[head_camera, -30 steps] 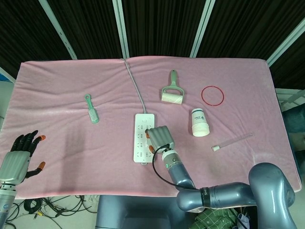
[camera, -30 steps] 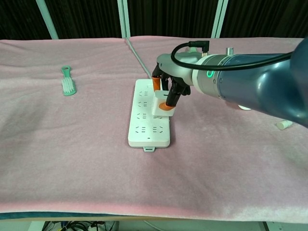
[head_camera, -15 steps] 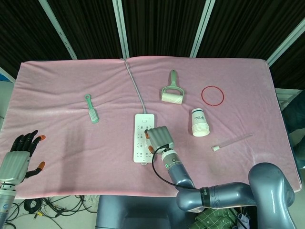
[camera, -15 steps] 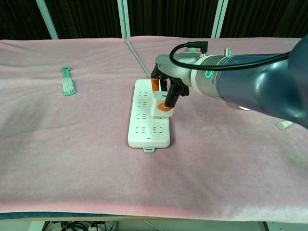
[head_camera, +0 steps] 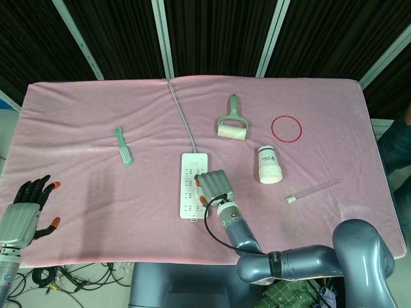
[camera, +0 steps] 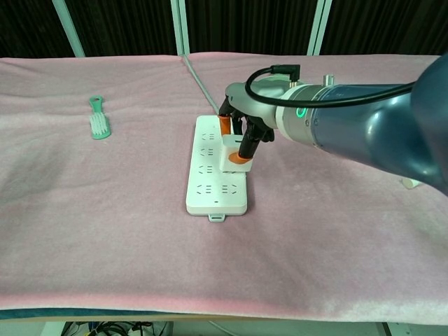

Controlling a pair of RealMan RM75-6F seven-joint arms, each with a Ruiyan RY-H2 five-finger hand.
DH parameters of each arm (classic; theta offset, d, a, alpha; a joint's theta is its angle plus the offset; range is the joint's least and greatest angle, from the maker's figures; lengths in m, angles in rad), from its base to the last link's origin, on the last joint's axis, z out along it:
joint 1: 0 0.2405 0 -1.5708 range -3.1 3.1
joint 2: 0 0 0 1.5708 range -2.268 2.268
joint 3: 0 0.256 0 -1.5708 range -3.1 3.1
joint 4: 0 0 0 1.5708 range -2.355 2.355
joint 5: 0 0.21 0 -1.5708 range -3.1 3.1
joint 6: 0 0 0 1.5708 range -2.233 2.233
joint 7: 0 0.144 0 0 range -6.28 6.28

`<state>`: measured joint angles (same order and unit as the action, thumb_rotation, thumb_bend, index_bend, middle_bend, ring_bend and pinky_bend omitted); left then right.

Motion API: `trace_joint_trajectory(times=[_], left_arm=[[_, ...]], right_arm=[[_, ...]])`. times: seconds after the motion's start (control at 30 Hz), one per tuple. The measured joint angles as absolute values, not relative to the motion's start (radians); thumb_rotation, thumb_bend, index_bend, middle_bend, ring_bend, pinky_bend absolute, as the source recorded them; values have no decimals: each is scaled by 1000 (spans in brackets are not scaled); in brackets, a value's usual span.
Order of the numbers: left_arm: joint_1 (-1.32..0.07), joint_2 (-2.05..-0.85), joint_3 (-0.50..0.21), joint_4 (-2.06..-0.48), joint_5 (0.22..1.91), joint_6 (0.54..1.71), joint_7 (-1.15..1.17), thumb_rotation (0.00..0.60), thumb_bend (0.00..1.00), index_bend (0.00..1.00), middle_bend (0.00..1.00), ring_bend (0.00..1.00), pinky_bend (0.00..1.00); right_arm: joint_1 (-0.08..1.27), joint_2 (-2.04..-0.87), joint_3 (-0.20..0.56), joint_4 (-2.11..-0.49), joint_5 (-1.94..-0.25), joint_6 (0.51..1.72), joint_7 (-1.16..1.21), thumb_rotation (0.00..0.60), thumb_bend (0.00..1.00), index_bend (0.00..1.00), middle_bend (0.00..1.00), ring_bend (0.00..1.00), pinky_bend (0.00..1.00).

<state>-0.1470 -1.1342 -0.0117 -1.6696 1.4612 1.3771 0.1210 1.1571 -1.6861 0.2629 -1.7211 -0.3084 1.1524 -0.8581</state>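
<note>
The white cup (head_camera: pixel 270 165) lies on its side on the pink-covered counter (head_camera: pixel 77 192), its inside hidden from view. The right hand (camera: pixel 241 133) pinches a white plug (camera: pixel 234 150) between orange-tipped fingers (camera: pixel 225 124), right over the white power strip (camera: pixel 215 178) at mid-counter; whether the prongs sit in a socket is hidden. The left hand (head_camera: pixel 26 208) hangs at the counter's near left edge, fingers spread, holding nothing, well apart from the strip.

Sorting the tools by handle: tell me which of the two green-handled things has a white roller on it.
The lint roller, lying behind the power strip near the red ring. Its green handle ends in a white roll; the green brush further left has bristles only.
</note>
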Motion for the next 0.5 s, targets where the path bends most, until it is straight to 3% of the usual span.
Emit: trace_joint_trajectory(times=[0.5], left_arm=[[-148,-1133,-11,-1673,1457,1371,120,600,298,121,0,0,0]], right_arm=[[1169,-1745,234,-1657,-355,1147,-875,600,503,965,820,842,644]])
